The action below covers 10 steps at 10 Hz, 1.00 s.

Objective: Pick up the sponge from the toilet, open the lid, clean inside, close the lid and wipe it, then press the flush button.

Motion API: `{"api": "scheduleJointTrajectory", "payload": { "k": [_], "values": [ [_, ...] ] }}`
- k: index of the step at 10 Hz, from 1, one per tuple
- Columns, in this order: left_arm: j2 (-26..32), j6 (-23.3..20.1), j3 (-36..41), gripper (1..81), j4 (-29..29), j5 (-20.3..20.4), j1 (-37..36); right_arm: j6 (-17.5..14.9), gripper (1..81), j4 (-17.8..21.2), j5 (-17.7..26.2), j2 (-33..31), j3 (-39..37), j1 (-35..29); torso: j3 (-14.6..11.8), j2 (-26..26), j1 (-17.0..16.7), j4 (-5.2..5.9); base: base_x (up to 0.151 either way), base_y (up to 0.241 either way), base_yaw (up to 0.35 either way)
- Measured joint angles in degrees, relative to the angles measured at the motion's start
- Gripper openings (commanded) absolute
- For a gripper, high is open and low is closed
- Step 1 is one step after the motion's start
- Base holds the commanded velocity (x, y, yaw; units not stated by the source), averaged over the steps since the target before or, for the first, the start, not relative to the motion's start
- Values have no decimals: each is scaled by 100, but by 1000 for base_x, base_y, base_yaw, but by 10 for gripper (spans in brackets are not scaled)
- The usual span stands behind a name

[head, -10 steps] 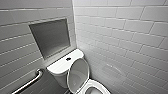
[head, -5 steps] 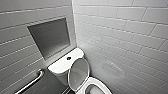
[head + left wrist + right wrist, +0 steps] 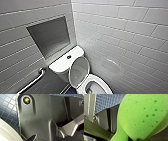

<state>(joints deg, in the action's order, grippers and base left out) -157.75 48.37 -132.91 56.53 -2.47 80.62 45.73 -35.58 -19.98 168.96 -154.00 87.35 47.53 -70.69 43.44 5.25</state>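
Against the corner where two white-tiled walls (image 3: 125,30) meet, the toilet (image 3: 100,80) stands with its lid (image 3: 79,70) raised. The lid tips back toward the tank (image 3: 61,64) and the oval bowl lies open below it. On the flat tank top, the flush button (image 3: 69,57) shows as a small dark round spot near the centre, with nothing on or beside it. A grey recessed panel (image 3: 50,35) is set into the wall above the tank. A shiny grab bar (image 3: 32,81) runs slantwise along that wall, beside the toilet, over the dark floor (image 3: 53,83).

From the right wrist, the sponge (image 3: 142,115) shows bright green and pitted with small darker pores, very close to the camera. It hangs clear of the small blue floor tiles (image 3: 109,101) seen behind it. The right pincer (image 3: 139,139) shows as a dark part at the sponge's edge and is clamped on it. A narrower lobe of the sponge bulges out beside the main pad.

From the left wrist, the robot's dark plate covers most of what can be seen. Dark blue floor tiles lie behind it, and a curved, glossy white surface (image 3: 7,132) sits at one corner. I cannot tell whether the left pincer is apart or together.
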Motion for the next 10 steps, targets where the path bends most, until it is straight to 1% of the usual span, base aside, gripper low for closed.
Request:
{"api": "scheduleJointTrajectory", "payload": {
  "k": [1,3,4,6,7,8,9,10],
  "values": [
    [-35,2,-96,811,-59,-33,-2,0,10,1,2,2,-2,-33,0,194,-118,0,0,0,0],
    [-226,11,-347,811,-435,-50,-13,0,10,1,-11,24,-11,-63,2,315,-188,0,0,0,0],
    [-312,11,-532,811,-566,-138,-16,0,10,4,-9,48,-18,-69,2,315,-192,0,0,0,0],
    [-549,-15,-816,811,-645,-935,-5,0,10,4,37,80,-29,-68,2,306,-194,0,0,0,0],
    [-675,-129,-870,811,-645,-1075,22,0,10,1,157,91,-29,-72,2,306,-194,0,0,0,0],
    [-734,-527,-866,811,-689,-1100,30,0,10,4,279,108,-46,-80,2,306,-194,0,0,0,0],
    [-733,-1117,-870,811,-896,-1147,15,0,10,4,317,116,-51,-88,2,306,-194,0,0,0,0],
    [-717,-1755,-912,811,-1318,-1279,-7,0,10,4,332,113,-51,-88,2,306,-194,0,0,0,0]
  ]
}}
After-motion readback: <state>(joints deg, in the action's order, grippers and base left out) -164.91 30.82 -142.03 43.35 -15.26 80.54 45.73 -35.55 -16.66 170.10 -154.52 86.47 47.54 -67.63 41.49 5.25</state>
